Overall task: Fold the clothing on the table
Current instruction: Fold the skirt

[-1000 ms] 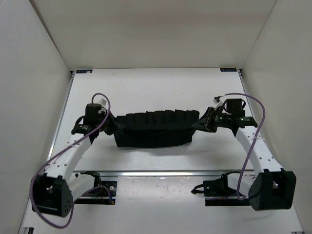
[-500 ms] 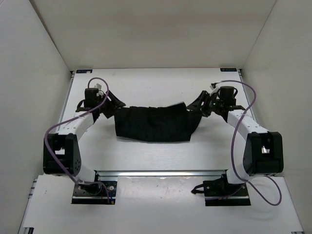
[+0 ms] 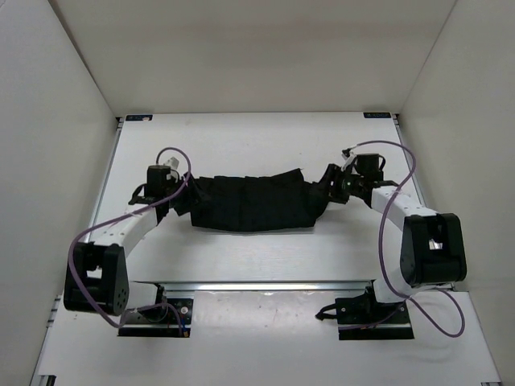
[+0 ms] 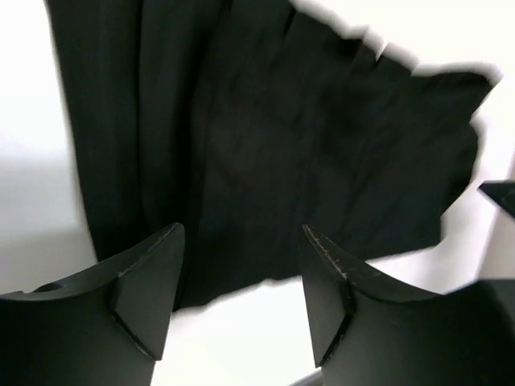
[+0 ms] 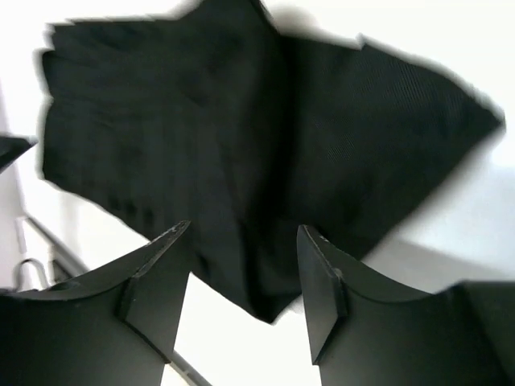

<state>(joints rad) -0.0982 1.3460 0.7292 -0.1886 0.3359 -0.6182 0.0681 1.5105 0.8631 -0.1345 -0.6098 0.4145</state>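
Note:
The black pleated clothing [image 3: 253,206] lies in a wide band across the middle of the white table [image 3: 257,137]. My left gripper [image 3: 187,199] is at its left end and stands open, with nothing between the fingers. In the left wrist view the clothing [image 4: 265,137] spreads just beyond the fingertips [image 4: 153,281] of my left gripper [image 4: 241,265]. My right gripper [image 3: 326,186] is at the right end, also open. In the right wrist view a corner of the clothing [image 5: 241,137] lies on the table under the gap of my right gripper [image 5: 241,257], ungripped.
White enclosure walls [image 3: 56,104] close in the table on three sides. A metal rail [image 3: 265,285] runs along the near edge, with both arm mounts [image 3: 153,315] on its near side. Purple cables [image 3: 394,241] loop beside each arm.
Both grippers have opened and let go of the clothing's ends. The clothing moved a little farther from the bases and now lies loose on the table.

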